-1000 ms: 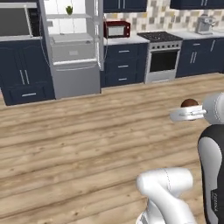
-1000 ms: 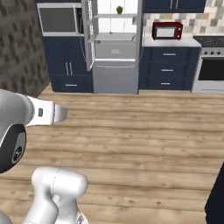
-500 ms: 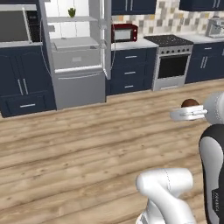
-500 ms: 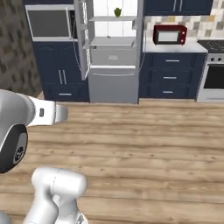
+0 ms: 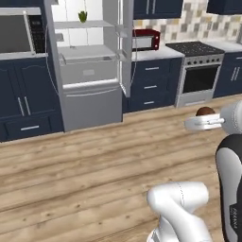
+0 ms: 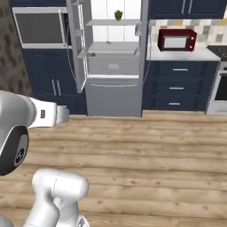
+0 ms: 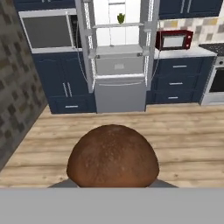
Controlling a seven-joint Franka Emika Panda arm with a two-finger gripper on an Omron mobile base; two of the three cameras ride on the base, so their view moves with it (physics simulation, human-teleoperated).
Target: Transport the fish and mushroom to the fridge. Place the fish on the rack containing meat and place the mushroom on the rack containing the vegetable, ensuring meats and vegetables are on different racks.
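A brown-capped mushroom sits close in the hand view and hides my fingertips. In the left base view the mushroom rides on top of my gripper, which is shut on it, raised over the wooden floor. Ahead stands the fridge with its doors open and its white racks lit. A small green vegetable rests on the upper rack and shows as well from the right, vegetable, and from the hand, vegetable. The fish is out of view.
A red microwave sits on the counter right of the fridge, with a steel stove beyond it. Dark blue cabinets and a built-in oven stand to the left. A stone wall runs along the left.
The whole picture has shifted: the base has driven closer to the fridge, which is now larger. The mushroom stays in the shut gripper, held the same way.
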